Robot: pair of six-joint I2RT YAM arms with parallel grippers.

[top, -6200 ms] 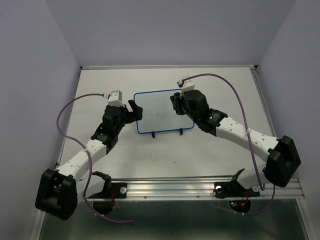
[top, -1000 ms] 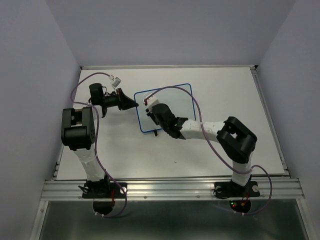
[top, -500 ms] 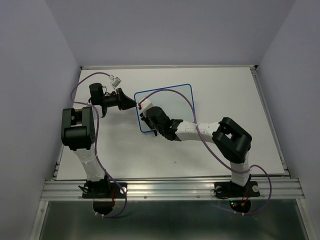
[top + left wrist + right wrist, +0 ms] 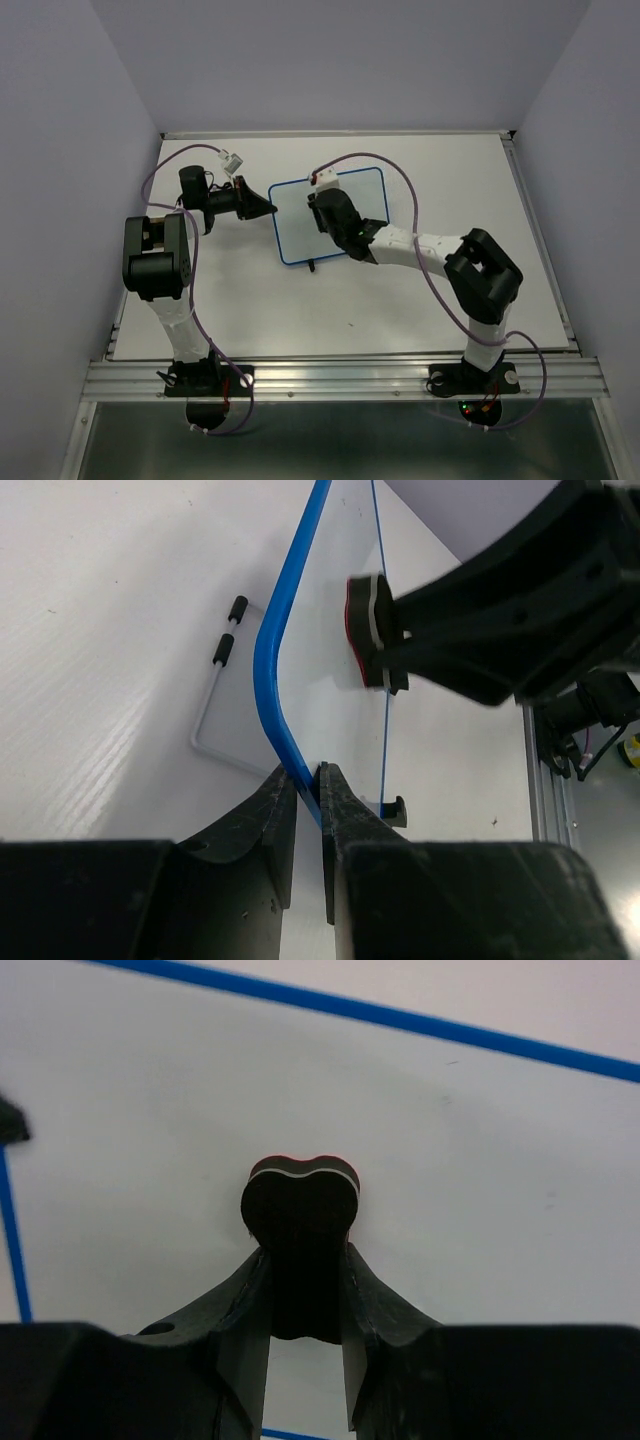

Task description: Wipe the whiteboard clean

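The whiteboard (image 4: 300,238), white with a thin blue frame, is at the table's middle. My left gripper (image 4: 271,208) is shut on its left edge; in the left wrist view the blue frame (image 4: 272,650) runs between the tips of that gripper (image 4: 320,776). My right gripper (image 4: 322,207) is over the board's upper middle, shut on a dark eraser (image 4: 300,1205) with a red and white rim. The eraser (image 4: 366,630) presses flat against the board face (image 4: 470,1130). A few small faint marks show on the board to the right of it.
A black foot (image 4: 311,265) sticks out below the board's bottom edge. A thin wire stand with black tips (image 4: 226,650) lies on the table behind the board. Purple cables loop over both arms. The table's metal rail (image 4: 340,378) runs along the near edge.
My right gripper has slid the eraser from the board's lower left corner up and right to its upper middle. The left gripper has moved and closed on the frame.
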